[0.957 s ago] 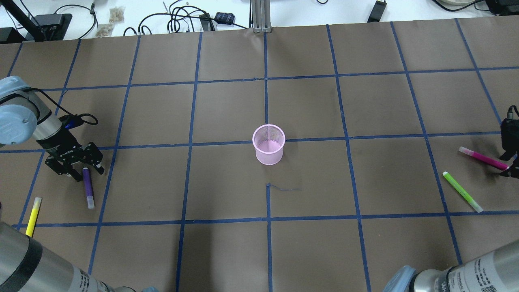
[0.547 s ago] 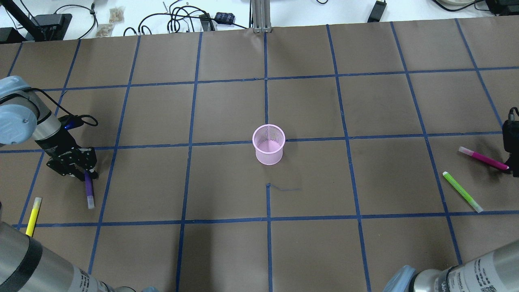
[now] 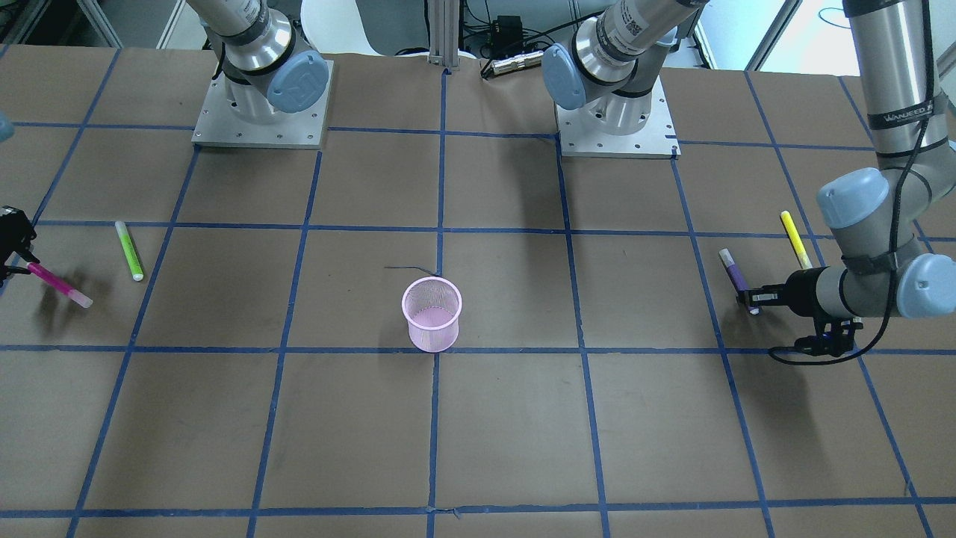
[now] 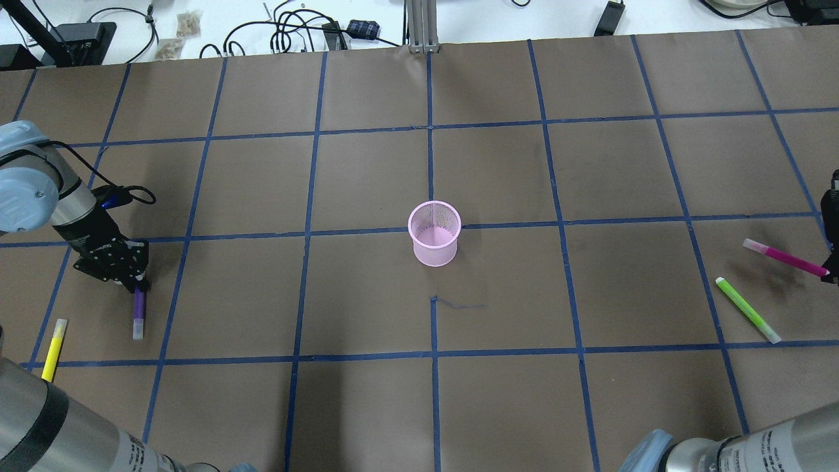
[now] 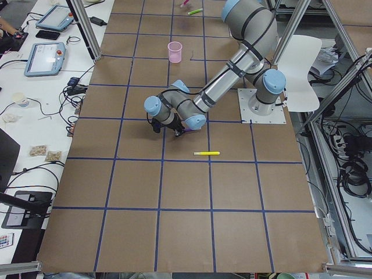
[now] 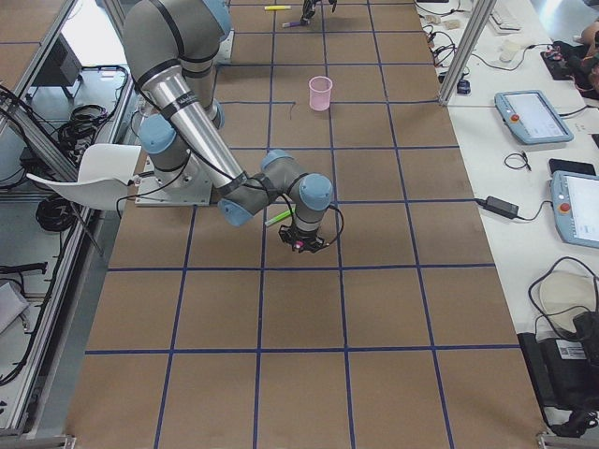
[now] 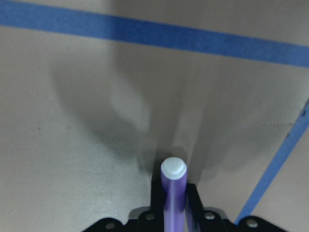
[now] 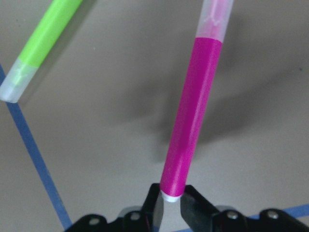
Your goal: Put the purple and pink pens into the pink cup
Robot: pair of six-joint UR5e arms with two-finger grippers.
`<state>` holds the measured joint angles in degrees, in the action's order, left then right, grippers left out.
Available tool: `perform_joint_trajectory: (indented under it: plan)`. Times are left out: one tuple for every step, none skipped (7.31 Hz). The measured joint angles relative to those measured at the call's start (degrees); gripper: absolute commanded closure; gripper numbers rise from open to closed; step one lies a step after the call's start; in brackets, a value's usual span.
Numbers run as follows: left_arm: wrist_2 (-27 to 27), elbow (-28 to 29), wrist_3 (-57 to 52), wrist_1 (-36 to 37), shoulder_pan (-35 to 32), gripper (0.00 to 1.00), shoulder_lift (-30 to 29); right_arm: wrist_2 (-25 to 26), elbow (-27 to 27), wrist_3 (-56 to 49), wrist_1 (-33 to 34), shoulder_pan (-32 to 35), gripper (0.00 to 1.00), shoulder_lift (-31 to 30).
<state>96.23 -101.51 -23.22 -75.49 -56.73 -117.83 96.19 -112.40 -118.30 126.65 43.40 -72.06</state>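
The pink mesh cup (image 4: 434, 234) stands upright at the table's middle, also in the front view (image 3: 432, 314). My left gripper (image 4: 134, 282) is shut on one end of the purple pen (image 4: 138, 311) at the left side; the wrist view shows the pen (image 7: 173, 193) clamped between the fingers, capped end pointing away. My right gripper (image 4: 829, 275) at the right edge is shut on the back end of the pink pen (image 4: 783, 257). The pen (image 8: 190, 116) is held slightly above the table, its shadow below it. It also shows in the front view (image 3: 56, 284).
A green pen (image 4: 747, 309) lies close beside the pink pen, also in the right wrist view (image 8: 41, 41). A yellow pen (image 4: 54, 341) lies near the left arm, close to the purple pen. Cables and gear lie beyond the table's far edge.
My left gripper has closed from open onto the purple pen, whose free end shifted slightly left. My right gripper has drawn toward the right edge with the pink pen.
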Motion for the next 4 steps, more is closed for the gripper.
perform_joint_trajectory:
  plan:
    - [0.0,0.1,0.3,0.0,-0.2,1.00,0.6,-0.1,0.3,0.4,-0.7,0.7,1.00,-1.6]
    - [-0.1,0.1,0.4,0.0,-0.3,1.00,1.1,0.1,1.0,2.2,-2.1,3.0,1.00,-4.0]
    - [-0.1,0.2,0.5,0.0,-0.5,1.00,1.6,0.9,2.1,6.3,-5.0,7.0,1.00,-6.7]
    - [-0.2,0.2,0.5,0.0,-0.6,1.00,2.1,1.7,3.9,11.9,-9.0,11.9,1.00,-8.8]
